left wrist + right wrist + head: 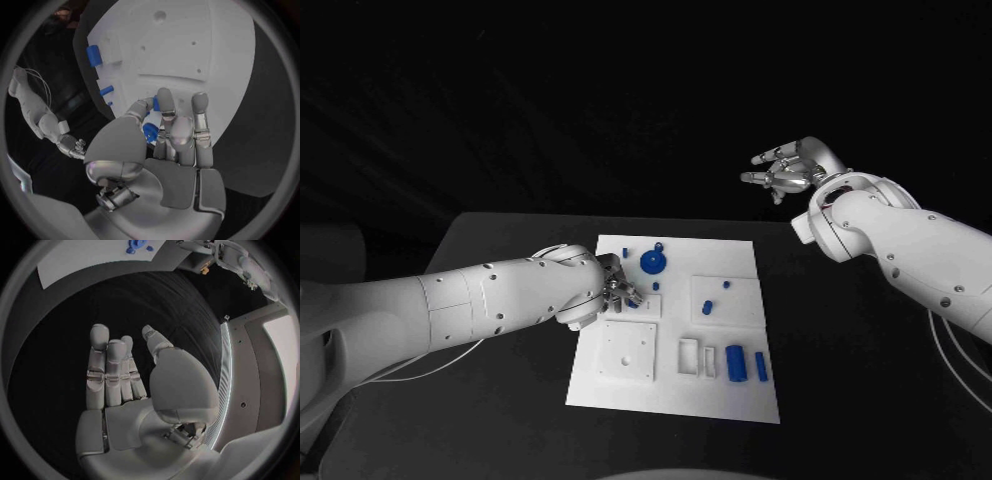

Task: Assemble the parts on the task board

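Observation:
The white task board (733,262) lies in the middle of the black table. On it are a round blue part (652,263), small blue pieces (708,306) and two blue cylinders (736,360) near its front right. My left hand (620,292) is low over the board's left side, fingers curled in toward the thumb. A blue part (150,134) shows between its thumb and fingers; whether it is gripped or lies beneath is unclear. My right hand (790,168) hangs high beyond the board's far right corner, its fingers (112,370) straight and holding nothing.
A raised square white plate (629,350) sits at the board's front left, with narrow slots (689,356) beside it. Black table (848,350) surrounds the board on all sides.

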Available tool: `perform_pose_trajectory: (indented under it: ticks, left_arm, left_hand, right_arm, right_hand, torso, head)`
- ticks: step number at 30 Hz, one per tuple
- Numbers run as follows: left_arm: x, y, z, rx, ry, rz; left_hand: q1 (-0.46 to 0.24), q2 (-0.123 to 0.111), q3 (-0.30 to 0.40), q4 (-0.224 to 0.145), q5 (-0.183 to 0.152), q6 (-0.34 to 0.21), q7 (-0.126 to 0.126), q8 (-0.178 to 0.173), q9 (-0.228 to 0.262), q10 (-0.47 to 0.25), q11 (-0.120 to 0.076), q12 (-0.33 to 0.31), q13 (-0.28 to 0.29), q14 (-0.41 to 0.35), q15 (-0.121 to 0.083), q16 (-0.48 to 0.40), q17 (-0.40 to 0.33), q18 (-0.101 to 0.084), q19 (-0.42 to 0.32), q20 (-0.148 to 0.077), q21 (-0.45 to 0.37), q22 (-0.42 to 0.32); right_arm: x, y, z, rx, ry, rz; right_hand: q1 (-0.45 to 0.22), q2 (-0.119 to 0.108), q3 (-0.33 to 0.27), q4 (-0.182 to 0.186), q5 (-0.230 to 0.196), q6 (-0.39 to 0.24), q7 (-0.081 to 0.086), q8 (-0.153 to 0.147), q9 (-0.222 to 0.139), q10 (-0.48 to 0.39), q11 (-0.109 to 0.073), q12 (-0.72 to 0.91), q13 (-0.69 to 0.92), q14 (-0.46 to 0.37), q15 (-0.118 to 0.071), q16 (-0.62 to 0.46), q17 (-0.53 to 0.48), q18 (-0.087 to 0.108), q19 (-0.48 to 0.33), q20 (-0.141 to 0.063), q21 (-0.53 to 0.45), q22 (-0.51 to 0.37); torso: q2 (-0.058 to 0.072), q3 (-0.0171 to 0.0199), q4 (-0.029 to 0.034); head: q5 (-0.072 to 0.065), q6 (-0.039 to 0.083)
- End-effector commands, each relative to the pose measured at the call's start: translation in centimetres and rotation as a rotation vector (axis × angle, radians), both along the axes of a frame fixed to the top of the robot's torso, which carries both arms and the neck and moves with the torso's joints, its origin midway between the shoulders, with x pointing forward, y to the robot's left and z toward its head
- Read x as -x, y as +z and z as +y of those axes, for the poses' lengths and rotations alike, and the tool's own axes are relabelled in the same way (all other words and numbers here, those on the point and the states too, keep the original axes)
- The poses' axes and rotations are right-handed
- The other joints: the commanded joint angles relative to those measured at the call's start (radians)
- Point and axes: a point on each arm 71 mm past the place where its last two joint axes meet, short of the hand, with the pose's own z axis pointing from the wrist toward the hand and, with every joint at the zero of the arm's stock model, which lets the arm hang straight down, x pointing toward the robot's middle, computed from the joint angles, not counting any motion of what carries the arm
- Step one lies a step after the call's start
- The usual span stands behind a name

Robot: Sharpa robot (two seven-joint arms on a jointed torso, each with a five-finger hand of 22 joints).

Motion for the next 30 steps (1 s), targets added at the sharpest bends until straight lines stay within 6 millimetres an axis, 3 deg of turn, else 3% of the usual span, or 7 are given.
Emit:
perform_pose_trajectory:
  ticks: [1, 16, 30]
  left_arm:
    - [0.21, -0.14, -0.55, -0.005, -0.026, -0.003]
    - [0.43, -0.16, -1.26, -0.014, -0.061, -0.027]
    - [0.48, -0.41, -1.35, -0.014, -0.067, -0.026]
  left_hand:
    - [0.012, 0.006, 0.051, -0.051, -0.005, 0.150, -0.099, 0.004, 0.190, 0.044, -0.017, 0.009, -0.002, 0.009, 0.001, 0.005, 0.008, 0.004, 0.007, 0.000, 0.004, 0.020]
    - [0.014, 0.006, 0.049, -0.048, -0.008, 0.162, -0.105, 0.003, 0.243, 0.044, -0.020, 0.031, -0.009, 0.017, 0.000, 0.012, 0.029, 0.008, 0.008, 0.002, 0.015, 0.019]
    - [0.012, 0.005, 0.037, -0.025, -0.026, 0.162, -0.105, 0.002, 0.254, 0.044, -0.017, 0.033, -0.014, 0.016, 0.000, 0.008, 0.026, 0.010, 0.006, 0.004, 0.015, 0.019]
  right_arm:
    - [0.02, -0.09, 0.20, 0.012, 0.014, 0.002]
    - [0.07, -0.48, 0.36, 0.010, 0.018, 0.010]
    - [0.09, -0.58, 0.34, 0.010, 0.018, 0.012]
  right_hand:
    - [0.001, 0.009, -0.006, 0.000, 0.006, -0.001, 0.001, 0.000, 0.001, -0.004, 0.000, 0.005, -0.001, -0.007, 0.000, 0.001, -0.001, 0.002, 0.037, -0.008, -0.005, -0.001]
    - [0.003, 0.011, -0.005, 0.000, 0.006, -0.002, 0.001, 0.000, 0.001, -0.005, 0.000, 0.005, -0.002, -0.007, 0.000, 0.000, -0.002, 0.002, 0.037, -0.008, -0.007, -0.003]
    - [0.000, 0.010, -0.004, 0.000, 0.008, -0.002, 0.001, 0.000, 0.001, -0.005, 0.000, 0.006, -0.004, -0.007, 0.000, 0.000, -0.002, 0.002, 0.036, -0.008, -0.009, -0.004]
  torso:
    - [0.000, -0.0004, 0.0003]
    - [0.000, -0.0009, -0.0004]
    - [0.000, -0.0004, 0.0009]
  head:
    - [0.000, -0.002]
    - [-0.002, -0.006]
    - [-0.007, -0.010]
